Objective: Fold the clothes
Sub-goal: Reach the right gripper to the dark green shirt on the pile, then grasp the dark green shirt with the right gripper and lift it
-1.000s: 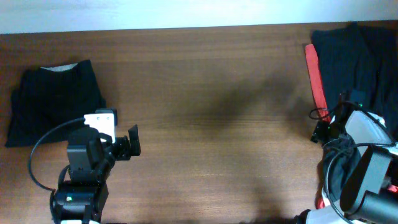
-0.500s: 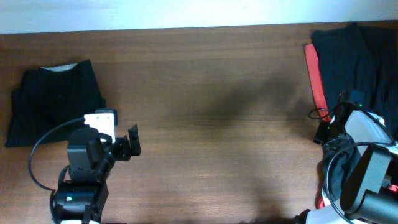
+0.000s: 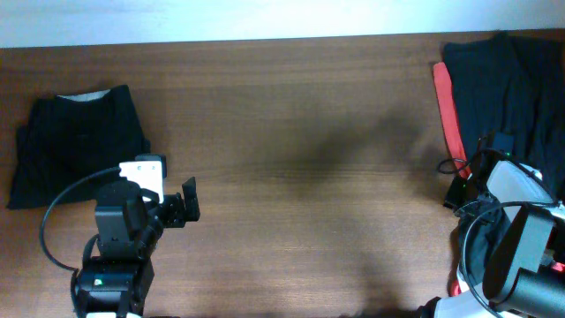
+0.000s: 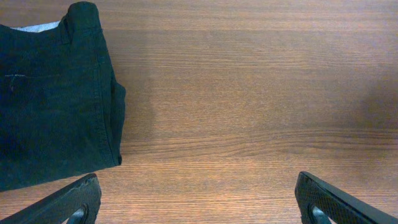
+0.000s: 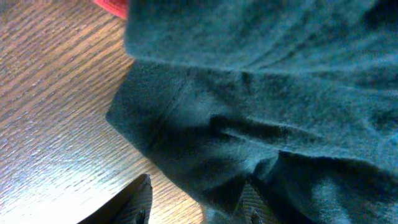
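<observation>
While the left fingers (image 4: 78,200) hang wide apart over bare tabletop (image 4: 249,93), holding nothing, the right fingers (image 5: 138,200) at the near right are also spread. The hem of a black shirt (image 5: 205,143) lies between them, not yet pinched. I judge the step is taking the next piece: close on that hem, then carry it farther away. The middle tabletop gives wide free room for spreading. Farther left lies a folded black garment (image 3: 75,141); at the far right edge is the dark pile (image 3: 508,79) with a red shirt (image 3: 448,106) — this one could be dragged along.
</observation>
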`<action>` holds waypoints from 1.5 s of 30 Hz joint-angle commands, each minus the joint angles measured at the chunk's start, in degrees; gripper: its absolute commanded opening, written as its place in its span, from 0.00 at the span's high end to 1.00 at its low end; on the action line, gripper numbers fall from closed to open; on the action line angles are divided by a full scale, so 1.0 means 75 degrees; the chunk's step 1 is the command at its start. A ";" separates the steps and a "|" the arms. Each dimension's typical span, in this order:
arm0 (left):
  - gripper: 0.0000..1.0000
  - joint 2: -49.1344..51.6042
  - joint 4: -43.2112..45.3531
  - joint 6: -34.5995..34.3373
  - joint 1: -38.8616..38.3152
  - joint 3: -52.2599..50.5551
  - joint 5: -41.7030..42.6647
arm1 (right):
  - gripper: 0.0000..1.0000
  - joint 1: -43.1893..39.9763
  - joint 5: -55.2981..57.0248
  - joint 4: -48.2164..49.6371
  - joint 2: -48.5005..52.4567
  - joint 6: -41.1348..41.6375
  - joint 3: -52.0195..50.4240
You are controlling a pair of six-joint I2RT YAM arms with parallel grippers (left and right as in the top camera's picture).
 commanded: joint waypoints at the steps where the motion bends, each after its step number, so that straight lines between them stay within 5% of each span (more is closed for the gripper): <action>1: 0.01 0.0006 0.0006 0.0122 0.0041 0.0163 0.0020 | 0.60 -0.0035 0.0178 0.0012 0.0038 0.0105 -0.0047; 2: 0.01 0.0006 0.0006 0.0122 0.0041 0.0163 0.0020 | 0.70 -0.0035 0.0178 0.0009 0.0038 0.0108 -0.0047; 9: 0.01 0.0006 0.0006 0.0122 0.0041 0.0163 0.0020 | 0.96 -0.0035 0.0181 0.0125 0.0032 0.0338 -0.0038; 16: 0.01 0.0006 0.0061 0.0125 0.0041 0.0163 0.0000 | 0.96 -0.0035 -0.0175 -0.1032 -0.0370 0.0321 0.1253; 22: 0.01 0.0006 0.0099 0.0125 0.0041 0.0163 -0.0006 | 0.96 -0.0035 -0.0828 -0.3144 -0.0901 -0.0580 0.4138; 29: 0.01 0.0006 0.0181 0.0125 0.0041 0.0163 -0.0003 | 0.96 -0.0271 -0.1099 -0.3456 -0.0985 -0.0612 0.5817; 35: 0.01 0.0006 0.0181 0.0125 0.0041 0.0163 -0.0003 | 0.96 -0.0277 -0.5319 -0.3570 -0.0994 -0.2468 0.7545; 39: 0.01 0.0006 0.0184 0.0125 0.0041 0.0163 -0.0003 | 0.96 -0.0251 -0.9760 -0.4167 -0.1075 -0.4462 0.8935; 45: 0.01 0.0006 0.0201 0.0125 0.0041 0.0163 -0.0003 | 0.96 0.0848 -1.0553 -0.4707 -0.1259 -0.4570 0.9189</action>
